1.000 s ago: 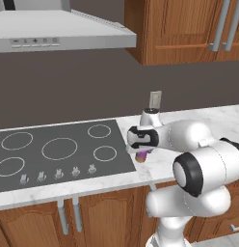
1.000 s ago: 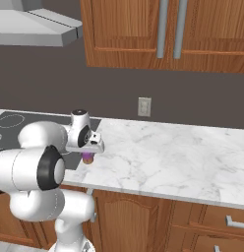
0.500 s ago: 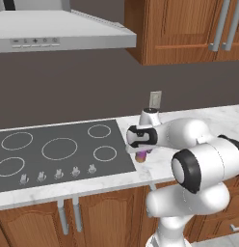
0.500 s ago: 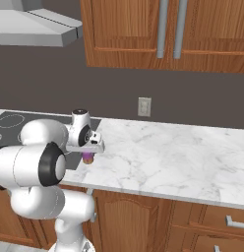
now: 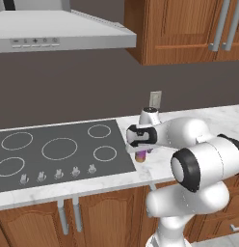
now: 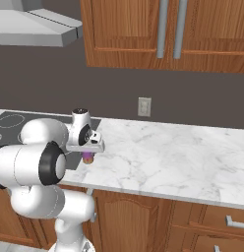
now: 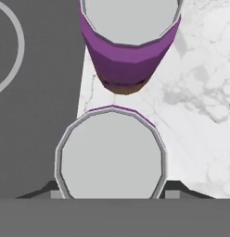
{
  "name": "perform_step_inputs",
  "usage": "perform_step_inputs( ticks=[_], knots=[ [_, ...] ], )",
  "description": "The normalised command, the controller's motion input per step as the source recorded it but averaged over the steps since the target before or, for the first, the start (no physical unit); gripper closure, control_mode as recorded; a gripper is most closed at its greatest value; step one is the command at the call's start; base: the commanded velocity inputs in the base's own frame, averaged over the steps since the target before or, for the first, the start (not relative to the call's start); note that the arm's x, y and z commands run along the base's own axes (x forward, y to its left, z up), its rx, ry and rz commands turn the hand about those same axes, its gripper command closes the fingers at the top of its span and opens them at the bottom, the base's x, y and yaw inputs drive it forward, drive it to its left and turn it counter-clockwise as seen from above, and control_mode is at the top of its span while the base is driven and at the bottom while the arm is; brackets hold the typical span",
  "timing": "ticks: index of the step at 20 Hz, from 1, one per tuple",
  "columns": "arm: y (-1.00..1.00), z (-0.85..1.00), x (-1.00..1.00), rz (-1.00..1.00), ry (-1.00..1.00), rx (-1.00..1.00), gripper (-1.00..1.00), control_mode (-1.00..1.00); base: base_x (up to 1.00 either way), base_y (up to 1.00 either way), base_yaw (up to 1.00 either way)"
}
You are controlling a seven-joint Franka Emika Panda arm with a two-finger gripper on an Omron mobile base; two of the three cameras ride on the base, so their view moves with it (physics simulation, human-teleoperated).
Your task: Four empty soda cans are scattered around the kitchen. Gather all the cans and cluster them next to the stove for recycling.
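In the hand view one soda can (image 7: 111, 157), with a silver top and a thin purple rim, sits between the dark fingertips of my gripper (image 7: 110, 190), which are open around it. A second purple soda can (image 7: 130, 51) stands upright just beyond it on the white marble, by the stove's edge. The stove (image 5: 59, 149) is the dark cooktop with white rings, left of the cans. From the base views my gripper (image 5: 140, 151) points down over a purple can (image 5: 140, 157) at the stove's right edge (image 6: 88, 157).
White marble counter (image 6: 168, 152) stretches to the right of the cans. A wall outlet (image 6: 144, 107) is on the dark back wall. The range hood (image 5: 59, 29) and wooden upper cabinets (image 6: 143, 29) hang above.
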Motion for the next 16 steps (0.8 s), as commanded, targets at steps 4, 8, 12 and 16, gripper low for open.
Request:
perform_step_inputs(
  ticks=[4,8,12,16],
  knots=[
    [0.0,0.0,0.0,0.0,-0.01,0.0,-1.0,-1.0,0.0,0.0,0.0],
    [0.0,0.14,0.0,0.0,0.0,0.04,-1.0,-1.0,0.0,0.0,0.0],
    [0.0,0.33,-0.09,0.0,0.0,0.08,-1.0,-1.0,0.0,0.0,0.0],
    [0.0,0.32,-0.12,0.0,0.0,0.07,-1.0,-1.0,0.0,0.0,0.0]
  ],
)
